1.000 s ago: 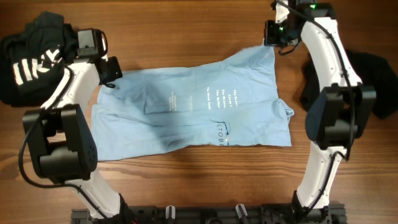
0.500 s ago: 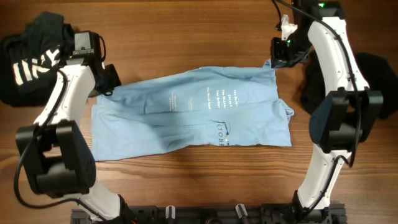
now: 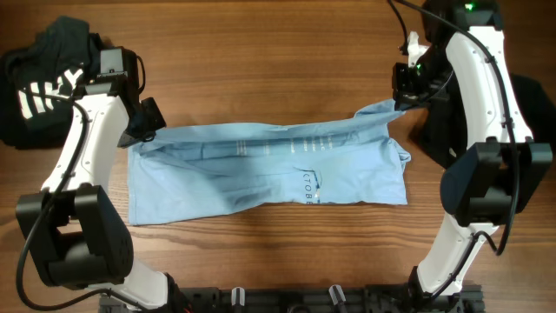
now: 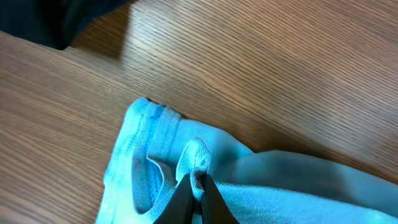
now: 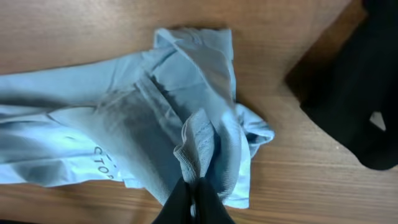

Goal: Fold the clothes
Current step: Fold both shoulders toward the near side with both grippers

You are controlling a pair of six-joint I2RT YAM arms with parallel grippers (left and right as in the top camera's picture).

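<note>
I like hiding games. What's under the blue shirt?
Wooden table shows around the blue shirt. The left hand and right hand pinch its far edge up over more shirt. Under the flat part is hidden.

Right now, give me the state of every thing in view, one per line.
light blue T-shirt, near half flat, far corners pinched up.
left gripper, shut on the T-shirt's corner.
right gripper, shut on the other corner.
left black garment, crumpled.
right black garment, crumpled.

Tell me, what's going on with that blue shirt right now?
Left fingers shut on blue T-shirt, far-left corner; right fingers shut on far-right corner. Far edge lifted, fold not finished. Black clothes heaped at left and at right, clear of it.
</note>
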